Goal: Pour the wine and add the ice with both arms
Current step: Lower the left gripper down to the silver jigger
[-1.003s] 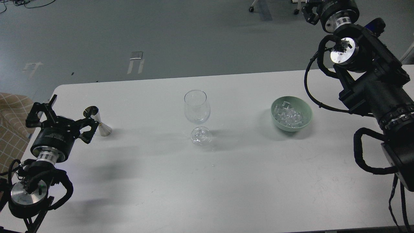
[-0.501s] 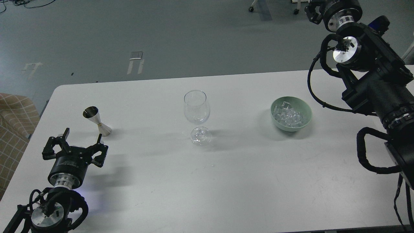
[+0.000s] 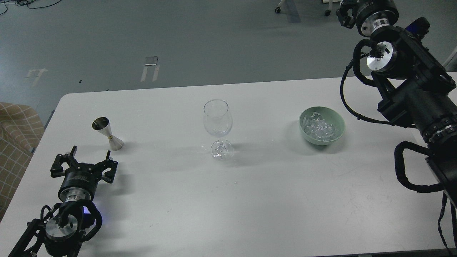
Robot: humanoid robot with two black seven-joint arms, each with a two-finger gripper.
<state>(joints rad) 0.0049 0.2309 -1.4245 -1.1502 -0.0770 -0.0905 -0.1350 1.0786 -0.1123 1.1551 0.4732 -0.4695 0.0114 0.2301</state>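
An empty clear stemmed wine glass [image 3: 217, 123] stands upright at the table's middle. The ice [image 3: 320, 128] is a heap of small clear cubes in a pale green bowl [image 3: 315, 140] to the right of the glass. My left gripper [image 3: 91, 151] is open and empty, low over the table's near left, just in front of a small metal jigger [image 3: 107, 134]. My right gripper [image 3: 343, 13] is at the top right, beyond the table's far edge, far from the bowl. It is cut off by the frame's edge and its fingers cannot be told apart.
The white table [image 3: 250, 200] has rounded corners and a grey floor behind it. My bulky right arm [image 3: 410, 89] hangs over the table's right end. A checked beige seat [image 3: 16, 128] stands off the left edge.
My left gripper has sunk lower, staying open. The right arm has shifted only slightly.
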